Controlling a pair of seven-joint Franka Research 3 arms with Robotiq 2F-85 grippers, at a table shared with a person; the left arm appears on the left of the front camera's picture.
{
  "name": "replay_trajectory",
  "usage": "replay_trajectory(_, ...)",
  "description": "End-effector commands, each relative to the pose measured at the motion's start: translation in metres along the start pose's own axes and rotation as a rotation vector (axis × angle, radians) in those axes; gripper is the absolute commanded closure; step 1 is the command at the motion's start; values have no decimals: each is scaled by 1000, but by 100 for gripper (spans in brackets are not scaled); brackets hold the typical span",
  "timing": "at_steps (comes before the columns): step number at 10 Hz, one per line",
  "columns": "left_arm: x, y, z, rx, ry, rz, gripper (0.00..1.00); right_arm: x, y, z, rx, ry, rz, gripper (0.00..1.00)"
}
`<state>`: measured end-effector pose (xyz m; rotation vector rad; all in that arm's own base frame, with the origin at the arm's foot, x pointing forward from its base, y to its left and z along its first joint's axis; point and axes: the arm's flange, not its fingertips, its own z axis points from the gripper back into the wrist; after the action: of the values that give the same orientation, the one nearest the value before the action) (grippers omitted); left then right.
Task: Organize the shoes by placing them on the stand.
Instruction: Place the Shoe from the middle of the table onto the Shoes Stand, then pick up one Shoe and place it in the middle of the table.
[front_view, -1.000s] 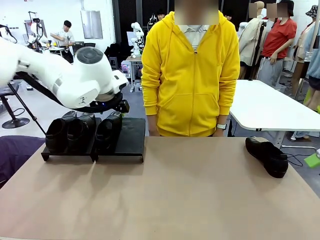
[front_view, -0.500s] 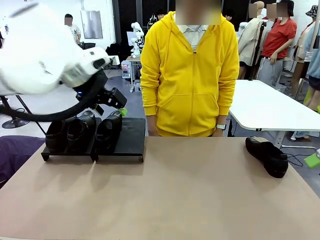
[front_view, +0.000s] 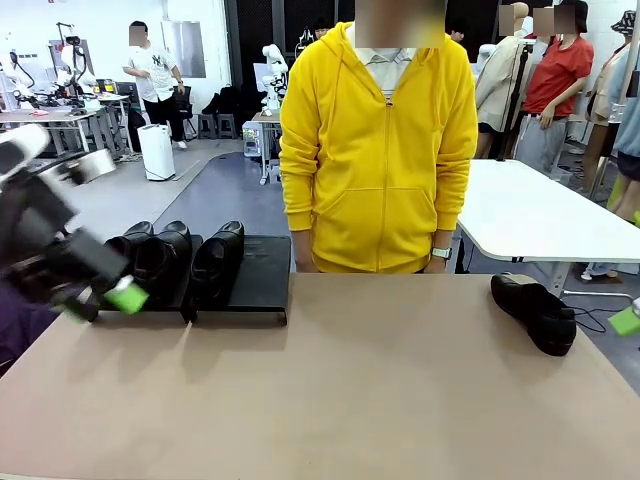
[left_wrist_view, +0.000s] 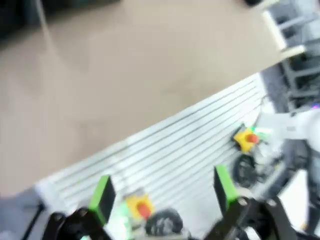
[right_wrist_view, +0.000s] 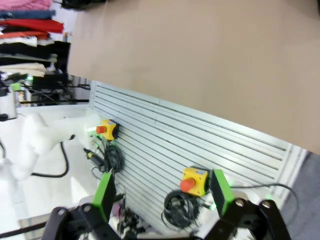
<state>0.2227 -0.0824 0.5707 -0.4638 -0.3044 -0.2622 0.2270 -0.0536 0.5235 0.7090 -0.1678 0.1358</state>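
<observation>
Three black shoes (front_view: 165, 260) stand side by side on the left part of the low black stand (front_view: 262, 272) at the table's far left. A fourth black shoe (front_view: 535, 312) lies on the table at the far right. My left gripper (front_view: 100, 300), blurred by motion, hangs open and empty just left of and in front of the stand. Its wrist view shows the left gripper (left_wrist_view: 164, 195) with green pads wide apart over the table's near edge. A green pad of my right gripper (front_view: 627, 319) peeks in at the right edge. The right gripper (right_wrist_view: 163, 192) is open, holding nothing.
A person in a yellow hoodie (front_view: 380, 150) stands at the far side, hands down behind the table edge. The brown tabletop (front_view: 350, 380) is bare between stand and lone shoe. Below the near edge are a slatted metal panel (right_wrist_view: 200, 145) and yellow stop buttons (right_wrist_view: 194, 181).
My left arm has swung away from above the stand, up and towards the near left, its gripper staying open. The shoes and the person have not moved.
</observation>
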Motion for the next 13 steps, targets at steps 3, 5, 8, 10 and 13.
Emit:
replay_trajectory(3,-13,23,19,9,12,56,0,0,0,2,22,-5,26,0)
replay_trajectory(5,-13,23,19,9,12,56,0,0,0,2,22,-5,26,0)
replay_trajectory(8,-13,23,19,9,12,56,0,0,0,2,22,-5,26,0)
replay_trajectory(10,-13,23,19,9,12,56,0,0,0,2,22,-5,26,0)
replay_trajectory(13,-13,23,19,9,12,56,0,0,0,2,22,-5,26,0)
